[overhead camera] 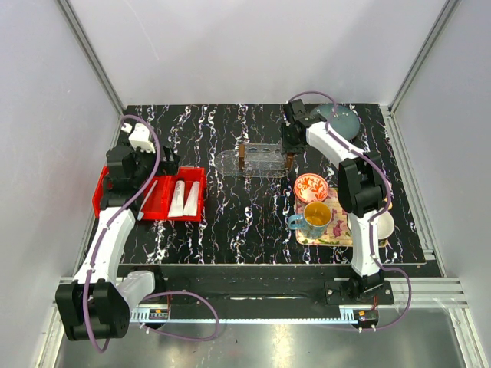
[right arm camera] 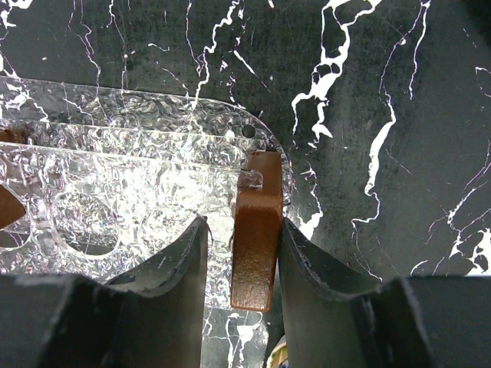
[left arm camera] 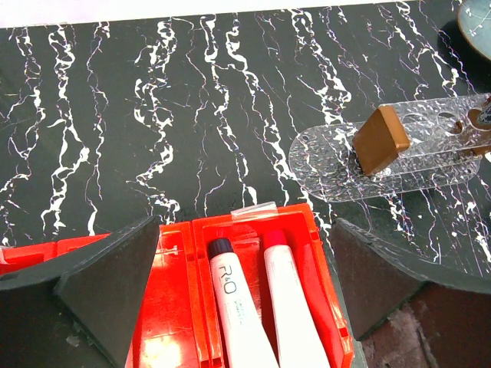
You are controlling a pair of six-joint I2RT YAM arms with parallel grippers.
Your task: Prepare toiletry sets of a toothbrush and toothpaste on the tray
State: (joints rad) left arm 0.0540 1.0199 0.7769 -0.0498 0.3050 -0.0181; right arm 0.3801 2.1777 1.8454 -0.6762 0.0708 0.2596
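— Where is the tray?
— The clear, dimpled oval plastic tray [overhead camera: 265, 163] sits mid-table on the black, white-veined tabletop [left arm camera: 153, 115]. A smooth brown block [right arm camera: 257, 245] stands at its rounded end, between the dark fingers of the right gripper [right arm camera: 244, 222]. I cannot tell whether they clamp it or merely straddle it.
— And the toiletries?
— Two smooth white toothpaste tubes [left arm camera: 234, 307], one dark-capped and one red-capped, lie side by side in a glossy red plastic bin [left arm camera: 175, 291]. The slim pale toothbrush [overhead camera: 147, 199] lies in the next compartment. The left gripper [left arm camera: 244, 238] hangs above the tubes, spread wide and grasping nothing.
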